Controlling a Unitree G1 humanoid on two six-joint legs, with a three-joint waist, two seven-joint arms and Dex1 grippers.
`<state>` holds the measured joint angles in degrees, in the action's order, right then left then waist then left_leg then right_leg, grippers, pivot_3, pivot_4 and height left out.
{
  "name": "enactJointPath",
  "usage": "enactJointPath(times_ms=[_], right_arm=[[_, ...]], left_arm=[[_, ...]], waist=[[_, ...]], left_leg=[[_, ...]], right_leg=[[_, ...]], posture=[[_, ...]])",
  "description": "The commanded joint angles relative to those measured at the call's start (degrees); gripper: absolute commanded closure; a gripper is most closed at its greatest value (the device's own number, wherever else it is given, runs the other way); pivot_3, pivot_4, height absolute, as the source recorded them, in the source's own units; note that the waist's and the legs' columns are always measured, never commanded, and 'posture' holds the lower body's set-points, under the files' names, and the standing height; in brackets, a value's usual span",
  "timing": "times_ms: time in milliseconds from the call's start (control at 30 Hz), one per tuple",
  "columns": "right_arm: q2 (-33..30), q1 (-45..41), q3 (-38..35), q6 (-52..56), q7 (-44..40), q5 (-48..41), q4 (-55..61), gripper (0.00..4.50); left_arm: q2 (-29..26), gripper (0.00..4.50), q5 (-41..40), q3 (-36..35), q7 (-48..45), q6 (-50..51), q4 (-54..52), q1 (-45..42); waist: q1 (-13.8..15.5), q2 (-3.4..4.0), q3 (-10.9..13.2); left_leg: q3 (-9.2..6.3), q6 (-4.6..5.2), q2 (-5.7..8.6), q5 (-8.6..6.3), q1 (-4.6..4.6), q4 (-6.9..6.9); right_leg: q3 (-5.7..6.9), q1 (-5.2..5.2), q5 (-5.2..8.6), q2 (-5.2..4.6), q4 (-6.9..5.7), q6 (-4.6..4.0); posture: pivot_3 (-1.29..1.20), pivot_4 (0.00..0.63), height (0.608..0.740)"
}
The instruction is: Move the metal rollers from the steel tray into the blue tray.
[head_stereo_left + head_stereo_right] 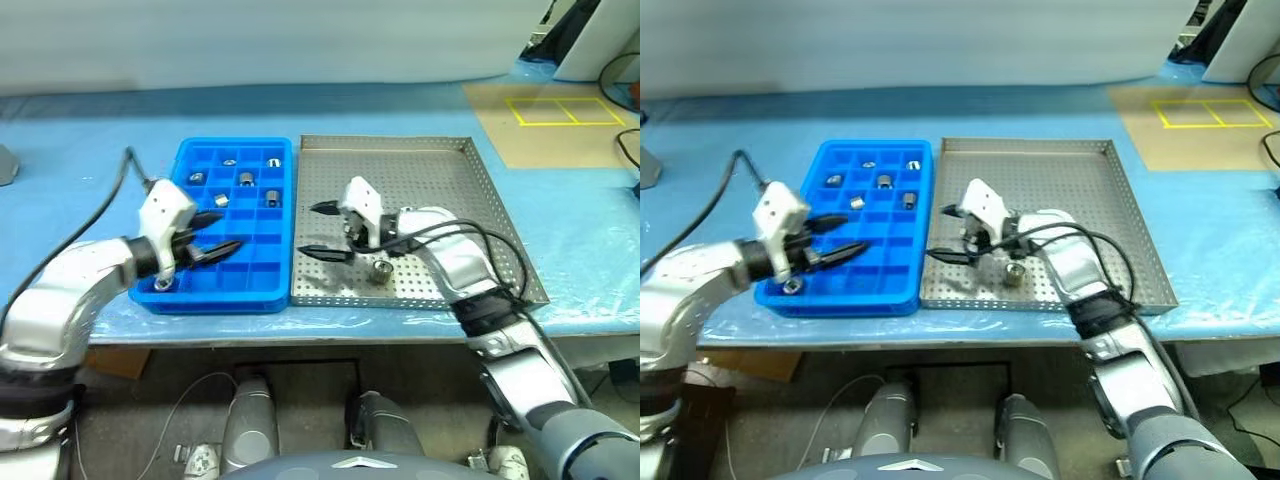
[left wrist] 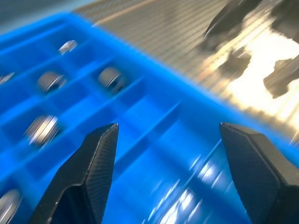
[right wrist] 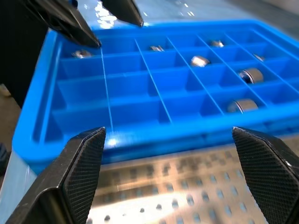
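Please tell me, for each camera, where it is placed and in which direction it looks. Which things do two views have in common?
Head views: stereo pair on the head, looking forward and down at the blue tray and steel tray; both arms show.
Left wrist view: on the left wrist, looking past the open left tool over the tray's cells toward the steel tray.
Right wrist view: on the right wrist, looking past the open right tool across the steel floor into the blue tray.
Shared: both wrist views show the metal rollers.

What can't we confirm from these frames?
- Roller count in the blue tray: the left gripper covers some cells in the head views.
- Steel tray: one metal roller shows; the right gripper and arm hide floor nearby.
- Left wrist view: blurred, rollers' detail unclear.
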<state>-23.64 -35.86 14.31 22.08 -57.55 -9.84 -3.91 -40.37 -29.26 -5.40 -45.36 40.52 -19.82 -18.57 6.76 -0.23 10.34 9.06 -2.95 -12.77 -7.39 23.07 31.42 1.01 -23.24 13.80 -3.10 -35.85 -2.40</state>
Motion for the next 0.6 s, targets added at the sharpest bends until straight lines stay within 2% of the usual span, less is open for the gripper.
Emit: enactJointPath(times_ms=[33,233,467,600], right_arm=[[-3.14,3.33,-2.52,3.18,1.44,-0.94,7.05,0.00],[-7.03,9.22,-5.51,7.65,5.14,-1.25,13.35,0.00],[-7.65,13.96,-7.07,9.53,8.93,-1.60,17.33,0.00],[-8.22,14.18,-8.53,9.89,10.93,-1.54,17.76,0.00]], left_arm=[[2.13,0.88,0.92,5.37,-2.82,-1.91,3.63,-4.78],[6.24,0.88,5.38,12.80,-7.27,-7.41,14.02,-10.81],[9.34,0.88,8.56,15.32,-9.63,-11.68,20.41,-13.88],[15.16,0.88,11.79,17.26,-7.93,-14.75,29.32,-17.91]], waist=[[-0.89,0.05,-0.03],[-3.54,0.15,-0.09],[-4.94,0.18,-0.10],[-4.97,0.26,-0.14]], left_leg=[[0.00,-0.01,0.00,0.01,-0.02,-0.01],[0.01,0.00,0.00,0.01,-0.06,-0.02],[0.04,0.04,0.00,0.00,-0.11,0.00],[0.06,0.17,0.01,-0.06,-0.13,0.17]], right_leg=[[0.00,0.00,0.00,0.01,0.00,0.00],[-0.12,-0.01,-0.07,0.11,0.01,0.11],[-0.18,0.00,-0.01,0.12,0.01,0.01],[-0.21,0.11,-0.05,0.11,0.00,0.04]], posture=[[-0.12,0.150,0.740],[-0.22,0.150,0.740],[-0.27,0.150,0.740],[-0.30,0.150,0.740]])
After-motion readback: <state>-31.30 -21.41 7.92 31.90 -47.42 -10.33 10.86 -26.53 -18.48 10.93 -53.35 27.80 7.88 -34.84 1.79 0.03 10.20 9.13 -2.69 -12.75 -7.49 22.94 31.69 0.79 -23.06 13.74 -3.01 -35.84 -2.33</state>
